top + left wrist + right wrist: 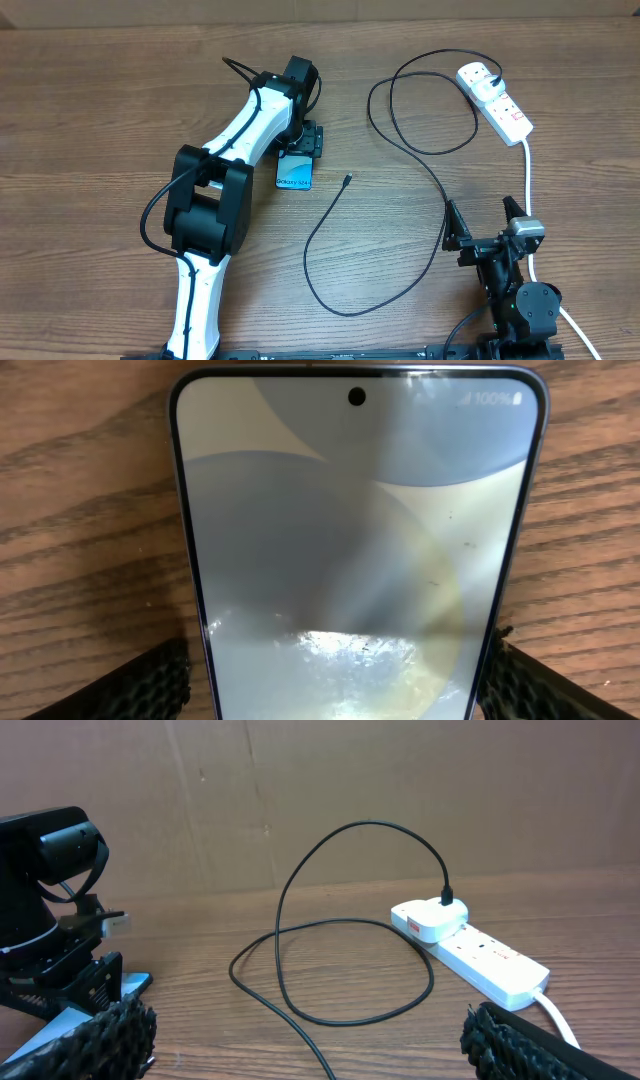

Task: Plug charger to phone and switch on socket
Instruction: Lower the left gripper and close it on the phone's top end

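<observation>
The phone [294, 177] lies flat on the wooden table with its blue screen up. It fills the left wrist view [350, 540]. My left gripper [301, 148] straddles its end, a finger at each long edge [340, 685], with a thin strip of wood showing at the left finger. The charger cable [400, 130] runs in loops from its black plug [495, 78], seated in the white charger block on the socket strip [497, 103], to its free connector tip [347, 180] right of the phone. My right gripper [486, 222] is open and empty [310, 1040], near the table's front right.
The socket strip's thick white lead [528, 180] runs down past my right arm. Cable loops [330, 970] lie left of the strip [480, 955]. My left arm [225, 170] crosses the table's left half. A cardboard wall [350, 790] stands behind.
</observation>
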Action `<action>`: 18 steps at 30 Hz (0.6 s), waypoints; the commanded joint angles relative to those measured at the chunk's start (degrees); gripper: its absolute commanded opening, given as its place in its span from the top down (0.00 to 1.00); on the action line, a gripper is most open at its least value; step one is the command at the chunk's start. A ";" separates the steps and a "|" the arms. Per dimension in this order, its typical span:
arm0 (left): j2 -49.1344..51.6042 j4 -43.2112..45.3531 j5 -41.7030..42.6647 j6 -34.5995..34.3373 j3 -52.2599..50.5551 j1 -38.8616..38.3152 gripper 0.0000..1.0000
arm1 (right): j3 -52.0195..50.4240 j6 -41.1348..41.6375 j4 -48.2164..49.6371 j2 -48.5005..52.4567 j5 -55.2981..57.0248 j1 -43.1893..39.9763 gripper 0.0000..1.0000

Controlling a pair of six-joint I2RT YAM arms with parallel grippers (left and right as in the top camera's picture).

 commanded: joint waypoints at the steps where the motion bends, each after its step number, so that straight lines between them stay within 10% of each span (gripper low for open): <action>1: 1.95 -0.42 1.09 0.44 -1.88 0.57 0.15 | -0.59 0.20 0.33 -0.57 0.15 -0.13 0.00; 18: 1.95 -1.01 1.33 -1.40 -1.88 0.57 0.21 | -0.59 0.20 0.35 -0.57 0.15 -0.13 0.00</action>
